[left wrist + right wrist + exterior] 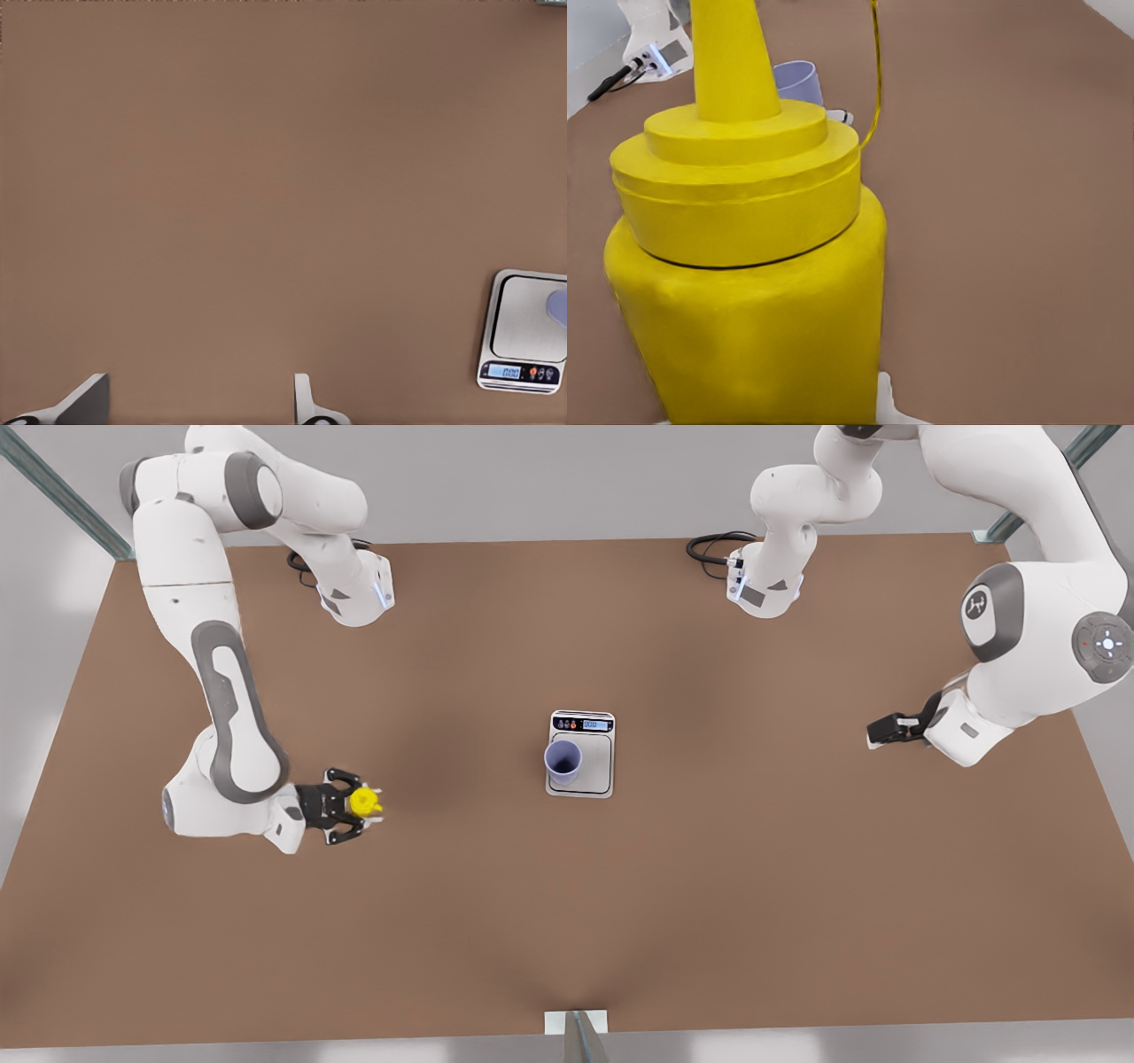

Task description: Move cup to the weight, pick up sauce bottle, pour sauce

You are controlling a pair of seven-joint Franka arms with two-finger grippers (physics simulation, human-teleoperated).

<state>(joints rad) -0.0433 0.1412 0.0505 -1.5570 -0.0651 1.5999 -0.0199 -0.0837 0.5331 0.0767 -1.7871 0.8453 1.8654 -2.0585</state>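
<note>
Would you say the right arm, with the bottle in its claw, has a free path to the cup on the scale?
Probably yes: the right claw grips the bottle, and bare table separates it from the cup on the scale.

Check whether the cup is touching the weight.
Touching: the front view shows the cup standing upright on the weight, at the platform's edge.

Sauce bottle [744, 292] in the right gripper [361, 817] is looking like smooth, slightly glossy yellow plastic. Weight [592, 760], well off from both grippers, is showing a brushed silver metal-like top; cup [563, 762] on it is reading matt lavender plastic. Table [709, 886] is looking matt brown.
</note>
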